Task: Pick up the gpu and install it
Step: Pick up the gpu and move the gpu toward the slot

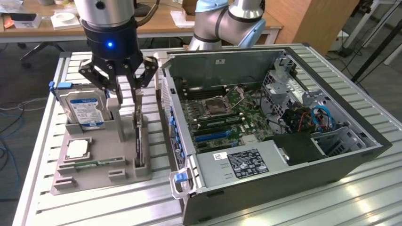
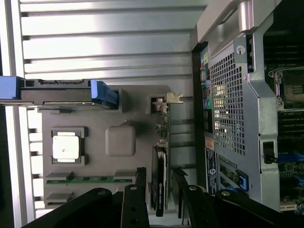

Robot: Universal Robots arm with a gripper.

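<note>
The gpu (image 1: 139, 141) is a thin black card standing on edge in a slot of the grey holder tray (image 1: 94, 178), beside the open computer case (image 1: 188, 155). My gripper (image 1: 125, 101) hangs right above it, open. In the wrist view the gpu (image 2: 160, 178) runs edge-on between my two fingers (image 2: 140, 178), with a gap on each side and its silvery end (image 2: 167, 100) at the far end. Nothing is held.
The tray also holds a blue-labelled hard drive (image 1: 84, 109) standing upright, a square processor (image 1: 76, 149) and a green memory stick (image 1: 95, 164). The case's motherboard (image 1: 220, 113) lies exposed, with cables and drive cages on the exterior view's right. Everything rests on a ribbed metal table (image 1: 351, 197).
</note>
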